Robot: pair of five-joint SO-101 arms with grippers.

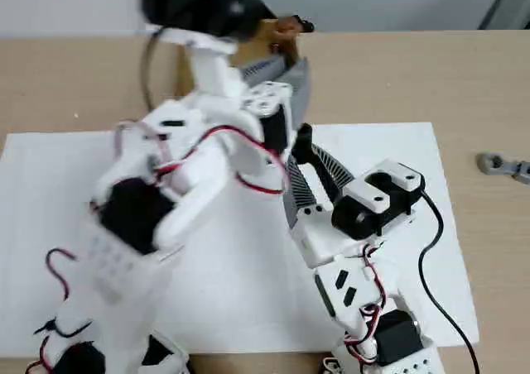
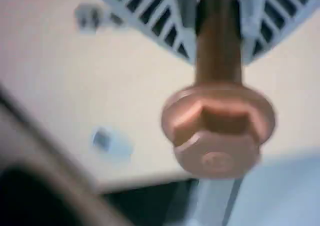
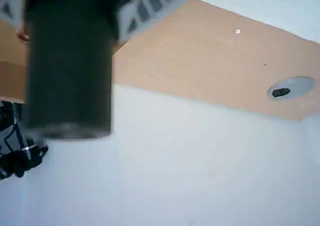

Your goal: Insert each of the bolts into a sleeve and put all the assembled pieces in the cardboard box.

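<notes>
The bolt (image 2: 218, 131) is clamped by its shank in the left gripper (image 2: 218, 16), head clear of the fingers. The sleeve (image 3: 67, 71) is clamped in the right gripper (image 3: 75, 1), one end protruding, presumably for insertion.

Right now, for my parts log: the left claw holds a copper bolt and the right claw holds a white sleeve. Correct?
No. The sleeve in the right claw is black, not white, as the right wrist view shows. The left claw does hold a copper bolt.
</notes>
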